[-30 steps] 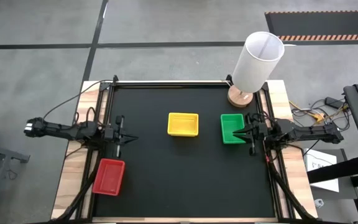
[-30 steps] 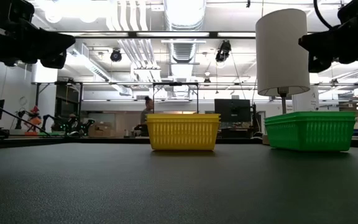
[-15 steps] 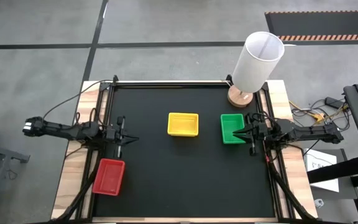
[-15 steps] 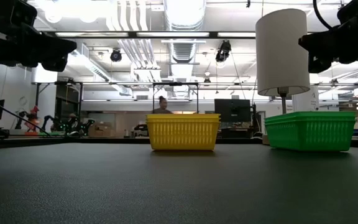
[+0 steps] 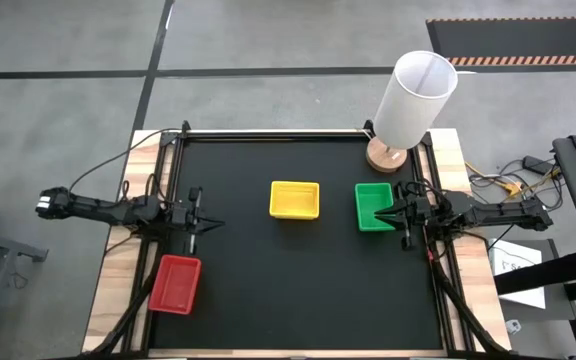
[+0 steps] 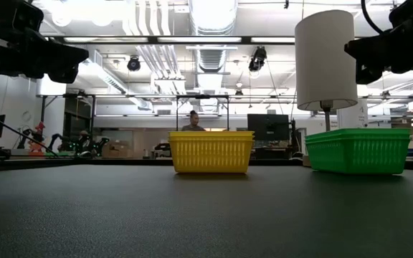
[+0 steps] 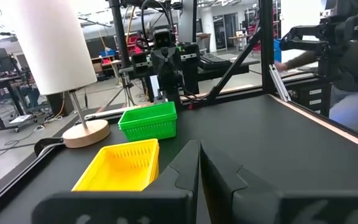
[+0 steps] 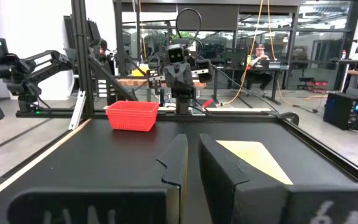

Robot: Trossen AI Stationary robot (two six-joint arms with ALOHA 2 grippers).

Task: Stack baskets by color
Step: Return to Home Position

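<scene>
A yellow basket rests flat on the black mat near the table's middle. A green basket sits to its right, and a red basket lies at the near left. My left gripper hovers level at the left side, shut and with nothing in it, pointing toward the yellow basket and the green basket. My right gripper hovers level above the green basket's right edge without touching it. In its wrist view its fingers stand all but together with nothing between them, facing the red basket.
A tall white cylinder on a round wooden base stands at the far right corner, just behind the green basket. Black frame rails run along the mat's left and right sides. Bare mat stretches across the near middle.
</scene>
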